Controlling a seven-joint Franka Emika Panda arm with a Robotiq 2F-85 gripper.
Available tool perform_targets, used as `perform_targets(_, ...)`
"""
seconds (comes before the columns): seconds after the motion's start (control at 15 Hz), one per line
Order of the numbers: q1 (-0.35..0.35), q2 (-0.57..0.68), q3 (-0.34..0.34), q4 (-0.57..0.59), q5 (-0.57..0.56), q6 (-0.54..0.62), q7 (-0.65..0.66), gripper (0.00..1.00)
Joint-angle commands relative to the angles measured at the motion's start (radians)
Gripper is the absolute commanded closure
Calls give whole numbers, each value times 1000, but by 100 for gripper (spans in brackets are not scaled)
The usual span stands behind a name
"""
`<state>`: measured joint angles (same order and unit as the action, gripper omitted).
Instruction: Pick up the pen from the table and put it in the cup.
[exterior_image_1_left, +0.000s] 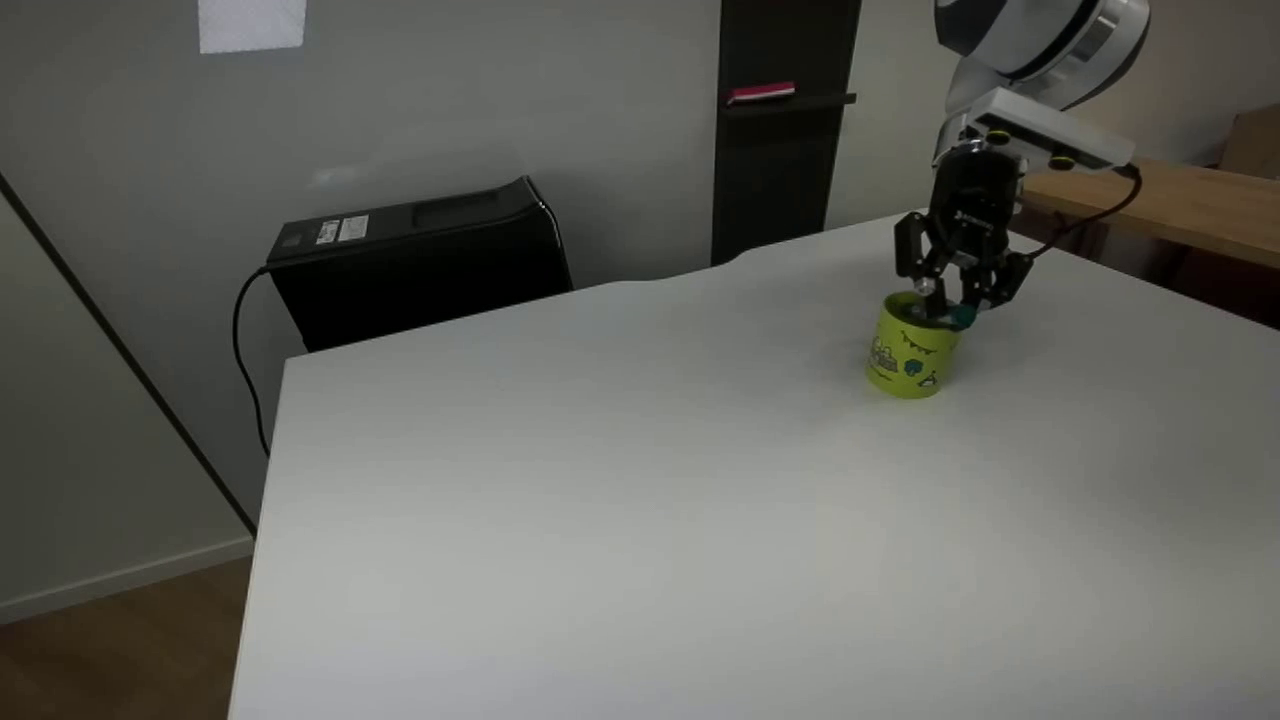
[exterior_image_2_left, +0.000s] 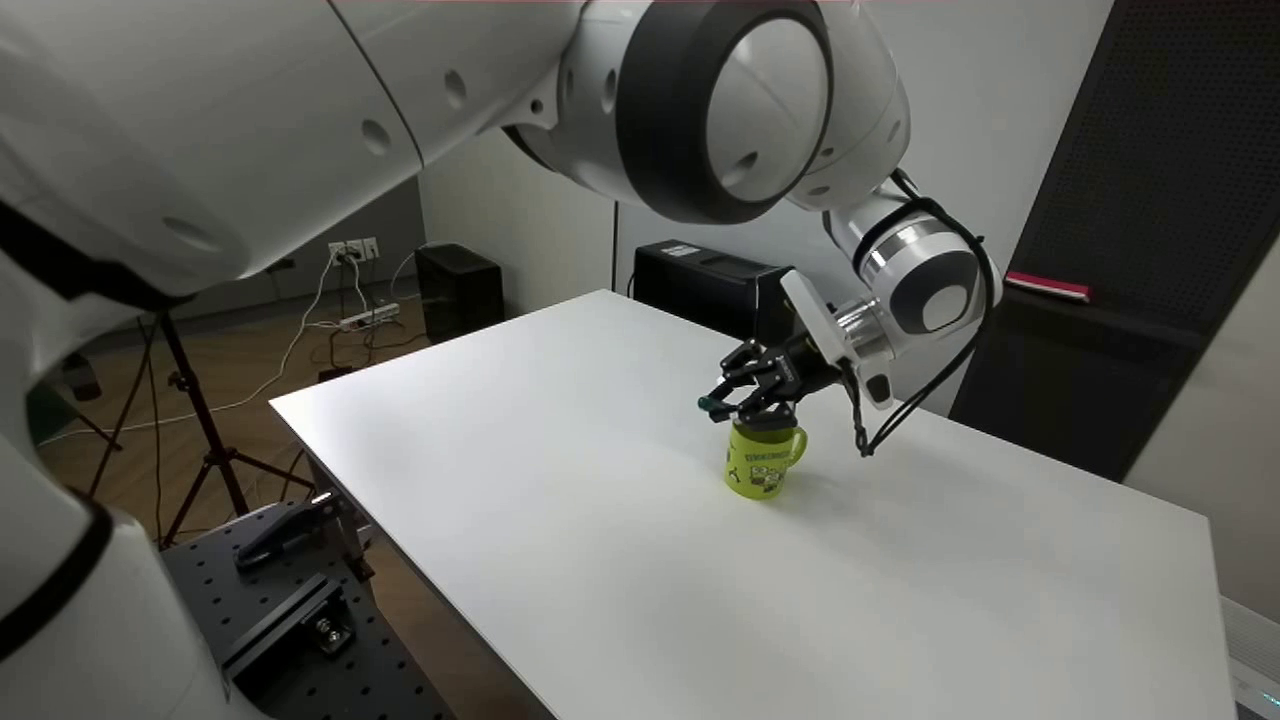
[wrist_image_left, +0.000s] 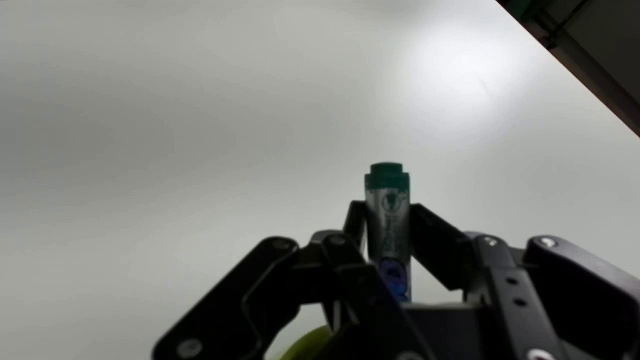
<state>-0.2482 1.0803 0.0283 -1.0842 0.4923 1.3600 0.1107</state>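
Observation:
My gripper (wrist_image_left: 387, 227) is shut on the pen (wrist_image_left: 388, 195) in the wrist view. The pen is a silver-grey marker with a green end that sticks out past the fingertips; its other end is hidden behind the gripper. The green end also shows in both exterior views (exterior_image_1_left: 963, 317) (exterior_image_2_left: 708, 404). The yellow-green cup (exterior_image_1_left: 910, 358) stands upright on the white table (exterior_image_1_left: 600, 500), with its handle visible in an exterior view (exterior_image_2_left: 800, 445). The gripper (exterior_image_2_left: 730, 398) is tilted over the cup's rim and partly hides its opening. Only a sliver of the cup (wrist_image_left: 311, 344) shows in the wrist view.
A black box-shaped device (exterior_image_1_left: 420, 250) stands behind the table's far edge. A dark panel with a red item (exterior_image_1_left: 762, 92) is at the back. A light wooden table (exterior_image_1_left: 1180, 205) stands beyond. A perforated dark plate (exterior_image_2_left: 300, 610) with tools lies beside the robot's base.

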Motion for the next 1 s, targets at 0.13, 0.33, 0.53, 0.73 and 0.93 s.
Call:
perform_targets(0.13, -15, -20, -10, -37, 15, -6, 32, 93)
perform_targets(0.33, -20, -13, -18, -41, 12, -4, 28, 93)
perform_targets(0.53, -28, -10, -22, -44, 13, -6, 27, 93)
perform_targets(0.73, -32, -8, -24, -44, 13, -7, 26, 93)
perform_targets(0.93, -31, -8, -24, -42, 13, -3, 23, 93)
